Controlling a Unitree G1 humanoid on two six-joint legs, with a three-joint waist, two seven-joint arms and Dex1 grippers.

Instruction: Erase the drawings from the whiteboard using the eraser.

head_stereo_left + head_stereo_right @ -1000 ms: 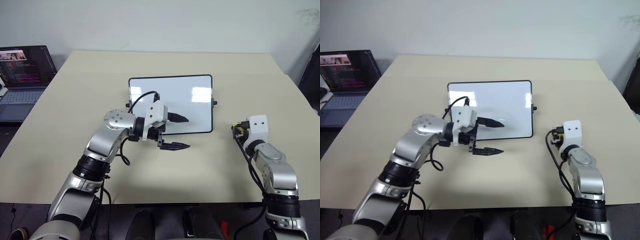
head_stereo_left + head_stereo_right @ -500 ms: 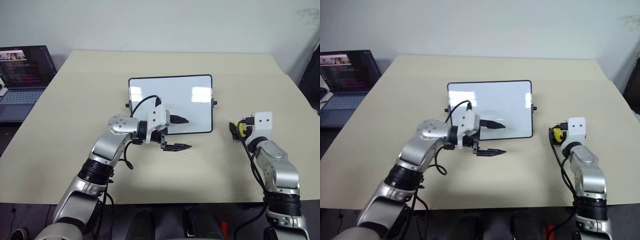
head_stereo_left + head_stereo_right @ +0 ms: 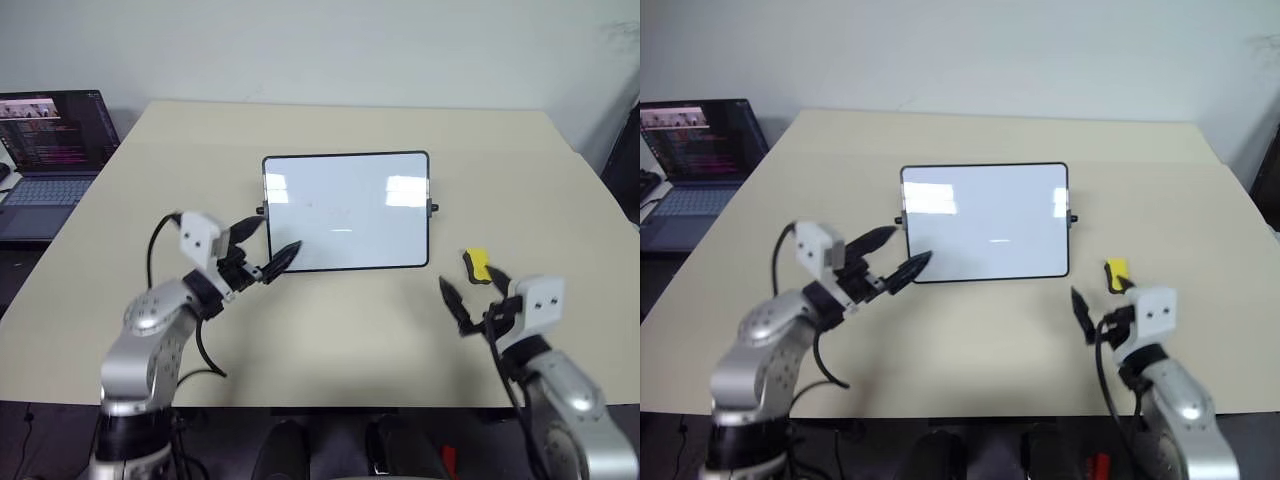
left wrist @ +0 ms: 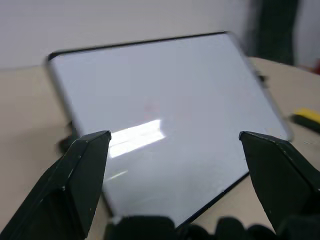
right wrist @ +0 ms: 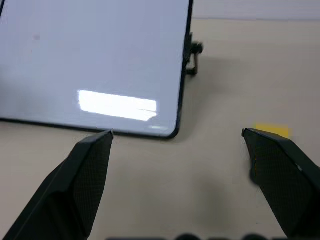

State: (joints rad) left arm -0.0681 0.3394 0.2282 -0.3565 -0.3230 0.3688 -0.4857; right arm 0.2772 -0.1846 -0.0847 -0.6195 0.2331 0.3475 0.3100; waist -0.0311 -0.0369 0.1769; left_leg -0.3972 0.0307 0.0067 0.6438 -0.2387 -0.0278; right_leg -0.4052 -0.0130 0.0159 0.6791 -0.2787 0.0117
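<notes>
You see the glossy white black-framed whiteboard (image 3: 346,210) wiped clean; the small yellow eraser (image 3: 477,265) lies right of it. Both the left gripper (image 3: 262,251) and right gripper (image 3: 478,302) stand spread, empty.

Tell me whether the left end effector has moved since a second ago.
Yes. The left end effector has pulled back off the whiteboard toward the robot's left, now at the board's near-left corner.

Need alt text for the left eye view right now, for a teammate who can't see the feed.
A whiteboard lies wiped nearly clean mid-table, the yellow eraser on the table to its right. Both hands, left and right, hover open and empty.
</notes>
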